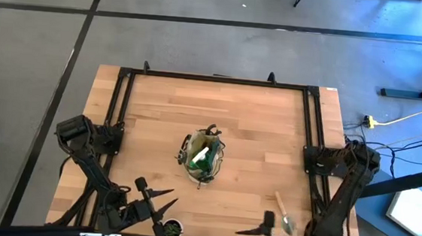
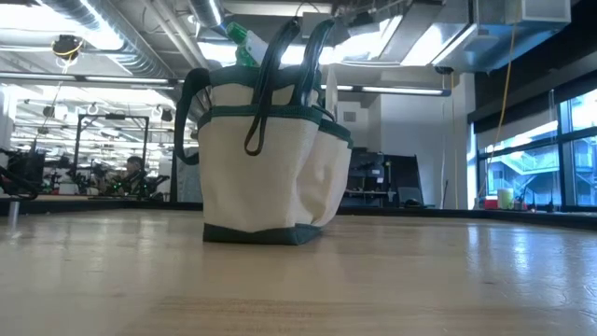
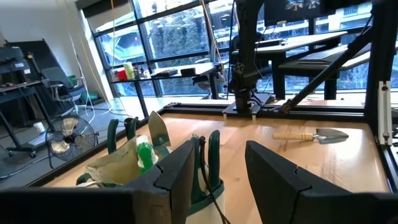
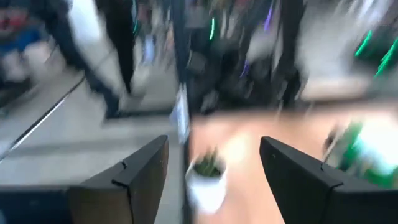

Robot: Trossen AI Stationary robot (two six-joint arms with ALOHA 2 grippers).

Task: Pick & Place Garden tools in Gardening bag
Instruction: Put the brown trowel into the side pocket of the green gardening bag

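Observation:
The tan gardening bag [image 1: 202,159] stands upright on its base at the table's middle, with dark green handles. It also shows in the low view [image 2: 266,159]. In it are a green spray bottle [image 3: 145,155] and a metal trowel blade [image 3: 158,127]. A wooden-handled trowel [image 1: 284,213] lies flat on the table at the near right, and it also shows in the left wrist view [image 3: 314,135]. My left gripper [image 1: 163,199] is open and empty, near the front edge and near-left of the bag. My right gripper [image 1: 254,225] is open and empty at the front right, beside the trowel.
A small round pot with a green plant [image 1: 172,228] stands at the front edge between the grippers; it also shows in the blurred right wrist view [image 4: 208,177]. A black frame [image 1: 214,79] runs round the table's far and side edges. Bare wood lies behind the bag.

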